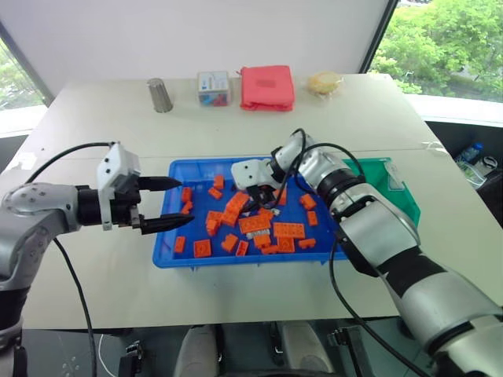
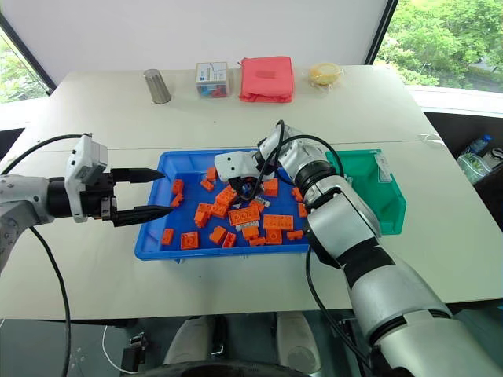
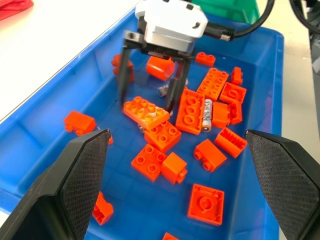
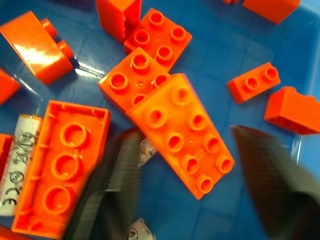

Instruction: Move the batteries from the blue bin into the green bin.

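The right gripper (image 3: 148,97), fingers straddling an orange brick (image 3: 145,112) mid-tray in the blue bin (image 1: 169,257), hunts a half-buried battery (image 4: 145,151) (not yet gripped); next it must close on that alone. The left gripper (image 1: 169,203) hovers open at the bin's left rim.

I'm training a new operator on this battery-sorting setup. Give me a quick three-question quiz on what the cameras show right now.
1. True or false: the left gripper is shut.
2. Where is the right gripper?
A. Over the green bin
B. Down in the blue bin, fingers either side of one of the orange bricks
C. Over the red cloth at the far edge of the table
3. Short answer: on which of the robot's own sides of the blue bin does the green bin stand?

Key: 1 false (its fingers are spread wide and empty, at the blue bin's left edge); 2 B; 3 right.
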